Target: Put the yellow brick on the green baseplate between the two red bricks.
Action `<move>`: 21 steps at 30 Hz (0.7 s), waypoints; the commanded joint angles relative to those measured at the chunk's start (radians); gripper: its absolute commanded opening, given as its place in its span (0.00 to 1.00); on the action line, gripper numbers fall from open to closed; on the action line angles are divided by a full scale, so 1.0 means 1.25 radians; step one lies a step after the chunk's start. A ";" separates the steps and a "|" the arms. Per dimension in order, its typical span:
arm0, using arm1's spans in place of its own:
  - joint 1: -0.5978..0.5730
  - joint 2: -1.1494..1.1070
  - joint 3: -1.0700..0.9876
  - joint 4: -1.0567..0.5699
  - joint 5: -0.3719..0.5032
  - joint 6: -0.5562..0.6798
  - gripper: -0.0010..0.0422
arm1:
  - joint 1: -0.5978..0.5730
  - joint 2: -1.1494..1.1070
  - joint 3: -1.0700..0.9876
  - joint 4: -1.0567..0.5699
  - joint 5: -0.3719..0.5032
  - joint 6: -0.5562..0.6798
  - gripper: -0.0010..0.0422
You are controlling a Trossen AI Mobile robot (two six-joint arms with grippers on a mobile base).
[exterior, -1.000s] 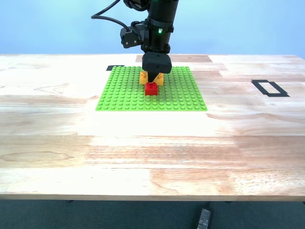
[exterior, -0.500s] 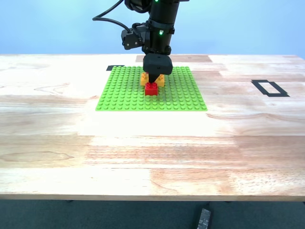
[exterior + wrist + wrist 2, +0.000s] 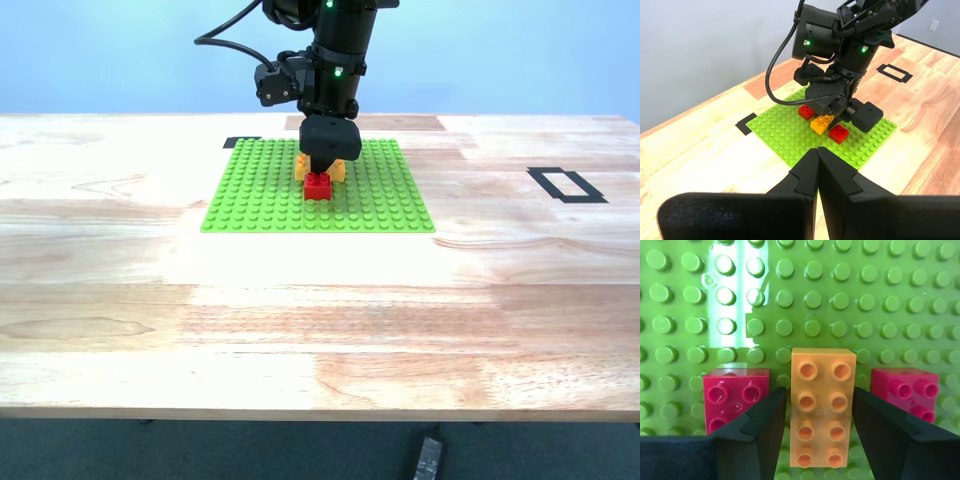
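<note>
On the green baseplate [image 3: 318,186], near its middle, the yellow brick [image 3: 823,407] sits between the two red bricks, one red brick [image 3: 734,396] on one side and the other red brick [image 3: 906,392] on the other. The yellow brick's long axis runs across the line that joins the two red ones, so each long face looks toward a red brick; in the exterior view that axis runs from side to side, with the near red brick in front of it. Its studs face up and it lies level, not tilted. A narrow gap shows between it and each red brick.

The second gripper [image 3: 818,435] points straight down over the bricks from a tall, near-vertical arm. Its two fingers [image 3: 765,422] flank the yellow brick's long faces and reach into the gaps beside the red bricks; they stand slightly apart from the brick, so the jaws are spread and grip nothing.

The first gripper [image 3: 817,172] hangs well off the baseplate, over the wooden table [image 3: 320,330], its fingers pressed together with nothing between them.
</note>
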 commanded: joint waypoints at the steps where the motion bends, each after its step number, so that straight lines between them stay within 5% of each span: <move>1: 0.000 0.000 0.000 0.000 0.000 0.003 0.02 | -0.001 -0.015 0.001 0.007 0.001 0.003 0.46; 15: 0.000 -0.001 0.000 -0.003 0.000 0.020 0.02 | -0.004 -0.063 -0.010 -0.016 0.025 0.024 0.49; 21: 0.000 0.000 0.000 -0.002 0.000 0.019 0.02 | -0.006 -0.081 -0.024 0.002 0.024 0.027 0.40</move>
